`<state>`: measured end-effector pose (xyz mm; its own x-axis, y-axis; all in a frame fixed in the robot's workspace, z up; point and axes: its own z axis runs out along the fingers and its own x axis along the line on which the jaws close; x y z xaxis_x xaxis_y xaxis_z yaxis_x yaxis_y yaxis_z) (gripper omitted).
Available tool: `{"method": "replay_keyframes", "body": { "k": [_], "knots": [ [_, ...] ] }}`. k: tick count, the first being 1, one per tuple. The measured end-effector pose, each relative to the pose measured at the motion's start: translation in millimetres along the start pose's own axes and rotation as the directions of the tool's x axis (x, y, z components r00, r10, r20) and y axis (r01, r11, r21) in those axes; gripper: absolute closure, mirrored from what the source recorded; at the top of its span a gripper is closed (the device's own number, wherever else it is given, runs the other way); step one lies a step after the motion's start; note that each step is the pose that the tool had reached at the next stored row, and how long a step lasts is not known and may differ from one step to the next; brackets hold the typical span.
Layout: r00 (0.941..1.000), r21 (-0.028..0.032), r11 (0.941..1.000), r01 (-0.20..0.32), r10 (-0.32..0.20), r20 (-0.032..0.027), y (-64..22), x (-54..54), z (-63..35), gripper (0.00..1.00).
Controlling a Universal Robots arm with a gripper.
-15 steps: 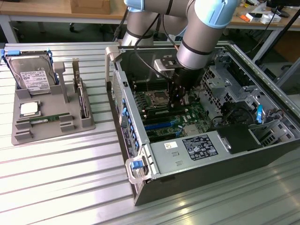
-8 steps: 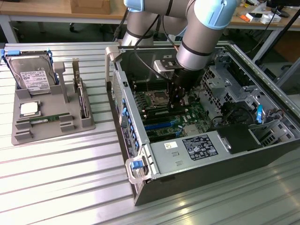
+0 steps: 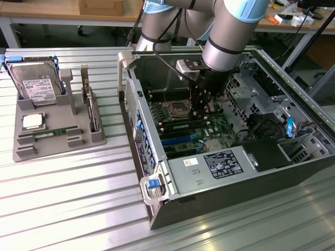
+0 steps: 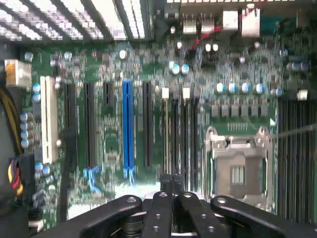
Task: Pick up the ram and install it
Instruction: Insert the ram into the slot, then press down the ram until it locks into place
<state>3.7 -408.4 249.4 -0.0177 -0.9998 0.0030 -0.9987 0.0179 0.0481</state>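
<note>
Slatted table (image 3: 63, 198), open computer case (image 3: 293, 172): gripper (image 4: 171, 196) above memory slots (image 4: 179, 134).
Fingers (image 4: 159, 210) seem pinched shut on nothing; once the ram is held, keep it parallel to the slots ahead and press squarely.

Robotics lab/workshop, slatted alu bench (image 3: 63, 198), open PC case (image 3: 293, 172), cluttered desks behind (image 3: 293, 18)

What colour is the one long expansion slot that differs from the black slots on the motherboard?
Blue. The slot shows best in the wrist view, standing among black slots on the green motherboard.
</note>
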Motion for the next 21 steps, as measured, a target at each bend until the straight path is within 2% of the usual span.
{"method": "replay_keyframes", "body": {
  "k": [2, 3, 4, 8, 12, 13, 15, 16, 21],
  "knots": [
    [1.0, -0.0152, 0.9999, 0.0, 0.0, -0.0003, -20.8, -0.1, -1.0, 0.9],
    [1.0, -0.0266, 0.9996, 0.0, 0.0, -0.0005, -37.3, -0.2, -1.7, 0.9],
    [1.0, -0.0322, 0.9995, 0.0, 0.0, -0.0006, -46.4, -0.3, -2.1, 0.9],
    [1.0, -0.0464, 0.9989, 0.0, 0.0, -0.0008, -76.1, -0.8, -3.6, 0.9],
    [1.0, -0.0493, 0.9988, 0.0, 0.0, -0.001, -98.1, -1.1, -5.3, 0.9],
    [1.0, -0.0494, 0.9988, 0.0, 0.0, -0.0008, -101.9, -1.2, -10.6, 0.9],
    [1.0, -0.0494, 0.9988, 0.0, 0.0, -0.0009, -103.0, -1.1, -26.1, 0.9],
    [1.0, -0.0494, 0.9988, 0.0, 0.0, -0.0004, -102.9, -1.1, -28.5, 0.9],
    [1.0, -0.0494, 0.9988, 0.0, 0.0, -0.0002, -102.9, -1.1, -28.8, 0.9]
  ]
}}
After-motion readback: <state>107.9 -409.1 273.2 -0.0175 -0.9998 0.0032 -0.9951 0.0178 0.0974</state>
